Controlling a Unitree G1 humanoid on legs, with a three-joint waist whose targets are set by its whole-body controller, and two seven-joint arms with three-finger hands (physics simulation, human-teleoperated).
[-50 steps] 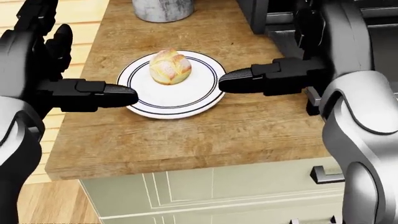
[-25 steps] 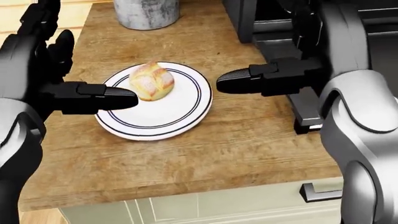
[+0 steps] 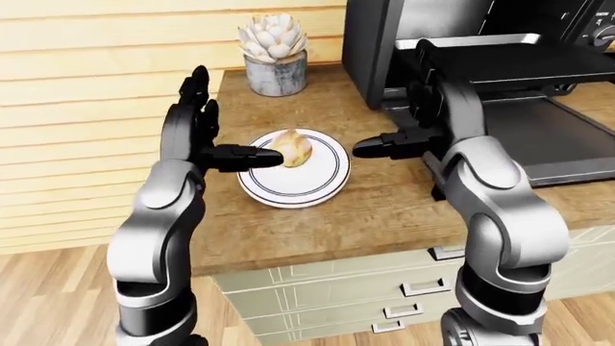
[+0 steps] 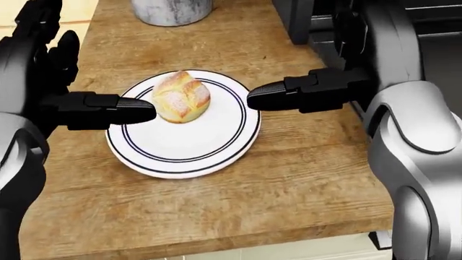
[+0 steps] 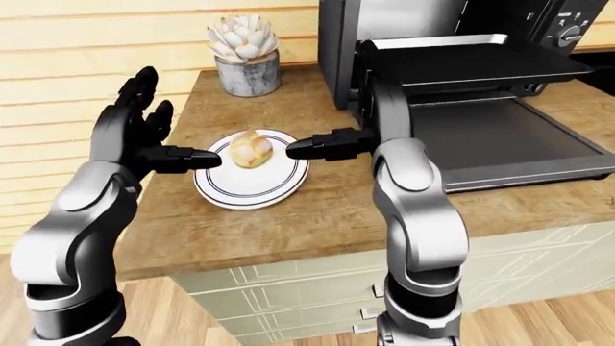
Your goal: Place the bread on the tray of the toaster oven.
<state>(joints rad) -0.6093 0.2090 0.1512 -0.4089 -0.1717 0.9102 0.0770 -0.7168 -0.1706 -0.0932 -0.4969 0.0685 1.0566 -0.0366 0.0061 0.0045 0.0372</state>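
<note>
We see the bread (image 4: 181,97) on the plate (image 4: 184,145), on the table (image 4: 288,179). Our left robot hand (image 4: 79,105) and right robot hand (image 4: 303,93) flank it, open and empty; we should close evenly, gently.

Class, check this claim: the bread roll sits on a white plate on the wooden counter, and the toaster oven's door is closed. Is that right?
Not quite. The bread roll does sit on the white plate on the wooden counter, but the toaster oven's door is open, folded down flat, with the tray sticking out above it. The right-eye view shows this best.
</note>
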